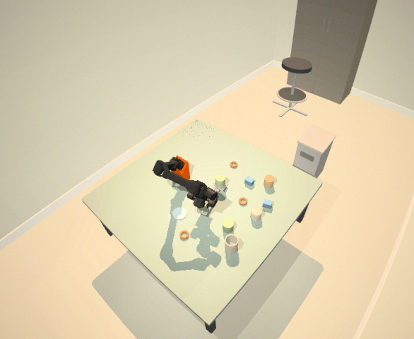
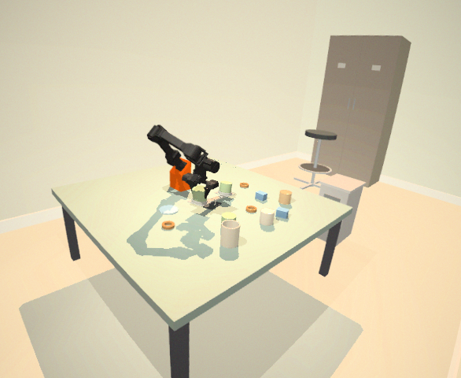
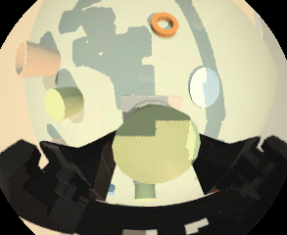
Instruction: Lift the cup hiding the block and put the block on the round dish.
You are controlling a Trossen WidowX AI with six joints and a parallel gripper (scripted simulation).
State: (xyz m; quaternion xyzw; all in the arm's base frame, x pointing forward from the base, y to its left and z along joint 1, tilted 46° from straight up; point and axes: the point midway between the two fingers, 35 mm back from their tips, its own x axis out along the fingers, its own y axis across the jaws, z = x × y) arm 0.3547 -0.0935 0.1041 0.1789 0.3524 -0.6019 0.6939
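My gripper (image 1: 205,204) (image 2: 200,189) (image 3: 153,131) is shut on one yellow-green cup (image 1: 204,207) (image 2: 198,195) (image 3: 155,154), over the balance end nearer the dish. The balance's pan (image 3: 133,102) shows just behind this cup in the wrist view; I cannot tell whether a gap parts them. The identical other cup (image 1: 220,181) (image 2: 225,187) (image 3: 145,191) stands on the far end, which sits low. The pale round dish (image 1: 179,213) (image 2: 168,209) (image 3: 204,87) lies on the table with no cup above it. The block is hidden.
A hollow pinkish cup (image 1: 231,244) (image 2: 230,234) (image 3: 37,59) and a loose green cup (image 1: 227,225) (image 3: 65,104) stand near the balance. An orange ring (image 1: 182,232) (image 2: 167,224) (image 3: 164,24) lies near the dish. Blue blocks, more rings, a beige cup (image 1: 256,213) and an orange cup (image 1: 268,181) lie farther right.
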